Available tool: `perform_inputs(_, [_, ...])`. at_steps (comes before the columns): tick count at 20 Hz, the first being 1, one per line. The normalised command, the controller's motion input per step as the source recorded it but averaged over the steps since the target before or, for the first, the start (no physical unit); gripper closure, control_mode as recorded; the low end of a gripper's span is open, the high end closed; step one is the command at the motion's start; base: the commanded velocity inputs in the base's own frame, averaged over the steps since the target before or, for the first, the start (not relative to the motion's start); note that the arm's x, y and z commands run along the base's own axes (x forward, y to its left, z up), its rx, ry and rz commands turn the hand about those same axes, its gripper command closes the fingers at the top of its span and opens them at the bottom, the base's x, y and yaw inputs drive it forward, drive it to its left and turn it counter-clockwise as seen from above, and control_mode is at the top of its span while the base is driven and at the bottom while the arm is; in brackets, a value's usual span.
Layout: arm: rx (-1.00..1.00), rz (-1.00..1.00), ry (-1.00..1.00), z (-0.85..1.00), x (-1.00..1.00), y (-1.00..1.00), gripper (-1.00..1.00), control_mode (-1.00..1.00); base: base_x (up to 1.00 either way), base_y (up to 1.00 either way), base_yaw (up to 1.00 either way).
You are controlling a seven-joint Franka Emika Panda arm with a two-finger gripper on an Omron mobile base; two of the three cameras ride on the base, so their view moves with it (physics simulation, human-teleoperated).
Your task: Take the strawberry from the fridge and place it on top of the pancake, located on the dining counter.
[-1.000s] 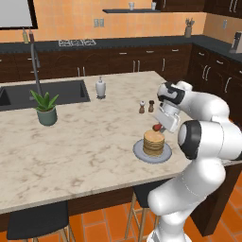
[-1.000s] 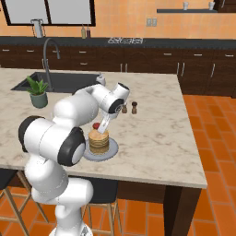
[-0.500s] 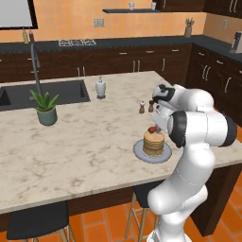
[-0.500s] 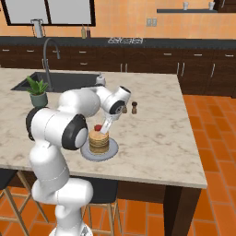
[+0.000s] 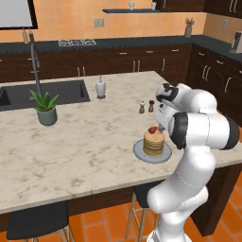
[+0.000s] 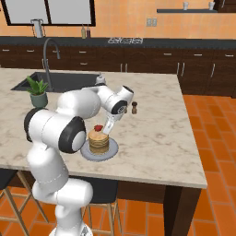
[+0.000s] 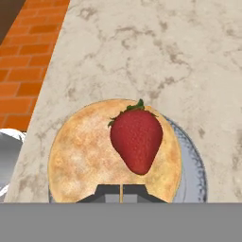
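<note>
strawberry (image 7: 136, 140) sits on the round golden pancake (image 7: 90, 156), grey plate (image 6: 113, 149) beneath; claw (image 7: 121, 190) pinched narrow, marbled bench (image 5: 85, 142).

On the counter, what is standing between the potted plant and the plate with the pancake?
Nothing: in the left base view, bare marbled top of the dining counter runs from the potted plant to the plate of the pancake.

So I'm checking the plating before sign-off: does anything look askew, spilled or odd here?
Nothing stands out. The strawberry lies on the pancake stack, a little off centre, on its grey plate on the dining counter. No spills.
</note>
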Motion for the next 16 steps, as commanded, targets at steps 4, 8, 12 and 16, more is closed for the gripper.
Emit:
perform_inputs(4, [0.00,0.00,-0.13,0.17,-0.19,0.00,1.00,-1.00,0.00,0.00,0.00])
perform_inputs(8, [0.00,0.00,-0.10,0.22,-0.19,0.00,1.00,-1.00,0.00,0.00,0.00])
perform_inputs(12, [-0.06,0.00,-0.14,0.48,-0.46,0.00,-1.00,-1.00,0.00,0.00,0.00])
perform_inputs(16, [-0.18,0.00,-0.14,1.00,-0.65,0.18,-1.00,-1.00,0.00,0.00,0.00])
